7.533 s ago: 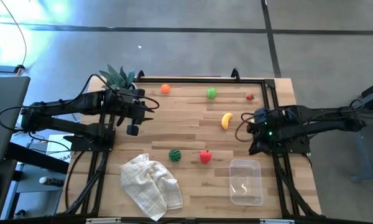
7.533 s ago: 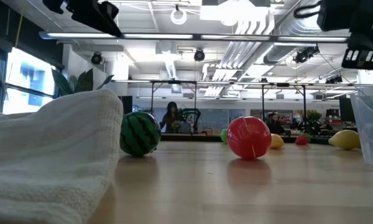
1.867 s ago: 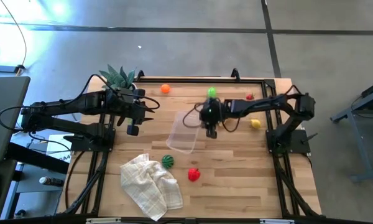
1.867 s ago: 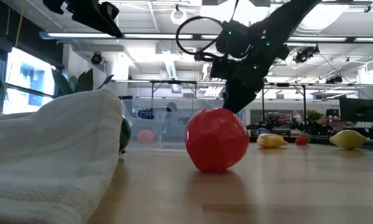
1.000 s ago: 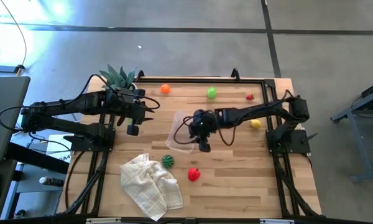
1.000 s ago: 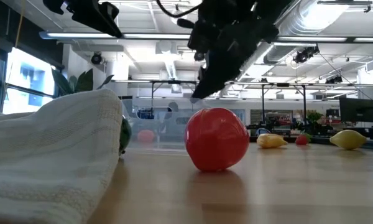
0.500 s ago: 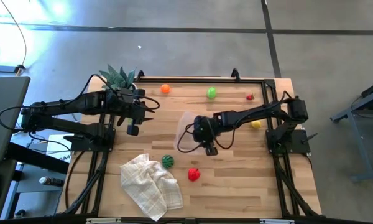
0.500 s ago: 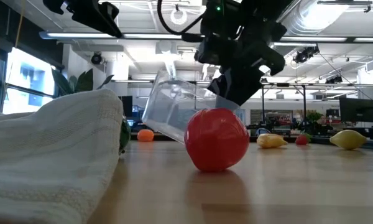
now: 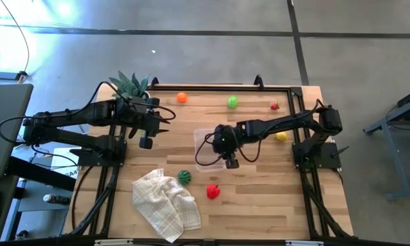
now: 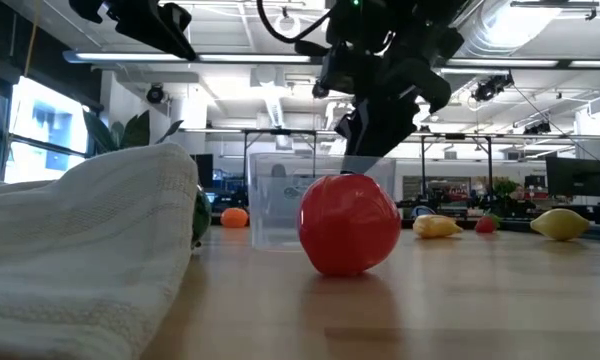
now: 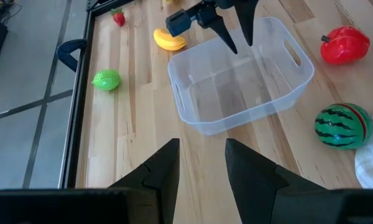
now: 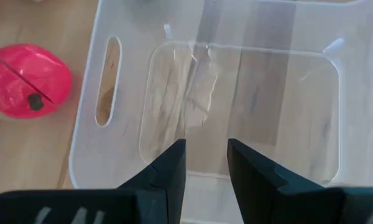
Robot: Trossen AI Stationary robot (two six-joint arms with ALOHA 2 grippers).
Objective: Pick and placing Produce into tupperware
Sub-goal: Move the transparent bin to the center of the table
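At far left of the wooden surface [image 9: 260, 205], left end effector [image 9: 147, 137] parked beside the spiky potted plant [image 9: 130, 85], fingers spread with a clear gap between them, nothing held. Lower down, a crumpled white checked cloth [image 9: 167, 203], with the striped green melon [image 9: 184, 177] just beside its upper right edge. Near the far edge, an orange ball [image 9: 182, 98]. Around the middle, the tupperware [image 9: 206, 140]: a clear, see-through rectangular tub with rounded corners and a slot handle in each short wall, standing upright on its base, nothing inside, wood grain showing through the bottom. Right end effector [image 9: 228, 152] poised over the tub's right-hand long wall, its fingers [image 12: 174, 168] slightly parted above the tub's inside, no wall between them. Below the tub, apart from it, a red piece [image 9: 212, 192] with a small dark stem. Further right, a green piece [image 9: 232, 102] by the far edge, then a small red piece [image 9: 275, 106], and the yellow lemon [image 9: 281, 136] partly hidden under the right arm.
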